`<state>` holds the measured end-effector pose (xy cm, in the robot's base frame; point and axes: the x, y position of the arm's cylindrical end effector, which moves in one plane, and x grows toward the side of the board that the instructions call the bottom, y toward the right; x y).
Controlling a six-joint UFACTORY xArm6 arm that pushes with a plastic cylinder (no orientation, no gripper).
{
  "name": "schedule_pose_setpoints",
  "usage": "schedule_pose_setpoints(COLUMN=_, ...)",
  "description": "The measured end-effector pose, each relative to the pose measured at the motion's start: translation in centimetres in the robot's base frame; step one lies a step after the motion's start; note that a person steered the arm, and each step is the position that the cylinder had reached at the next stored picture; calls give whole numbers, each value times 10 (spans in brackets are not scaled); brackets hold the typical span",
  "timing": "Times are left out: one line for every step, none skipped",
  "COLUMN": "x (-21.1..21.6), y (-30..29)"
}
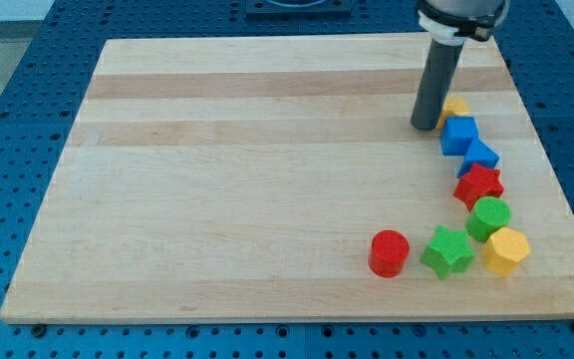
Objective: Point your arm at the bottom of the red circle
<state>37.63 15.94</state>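
Tip (426, 127) way up-right of red circle (389, 252), no claw here so nothing open or closed; gotta swing wide left, approach from below, skip green star (447, 250)

Arm: 1 arm, comes in from the view's top, right side; only its low end shows.
Collar: light grey ring w/ a dark band, cut off by the top edge.
Rod: straight dark grey round rod (437, 87), stands just about upright, hangs down from the collar.
My tip (427, 126): flat low end of the rod, down at the board, in the view's upper right.
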Motion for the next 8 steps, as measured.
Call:
schedule_pose_setpoints(x=-10, y=2)
schedule_pose_setpoints(x=-20, y=2)
schedule_pose_setpoints(x=-20, y=-6)
schedule_pose_setpoints(x=-22, y=-39)
schedule_pose_setpoints(x=17, y=-123)
schedule_pose_setpoints(x=105, y=-194)
schedule_pose_setpoints(x=214, y=-194)
schedule_pose_setpoints(x=240, y=-190)
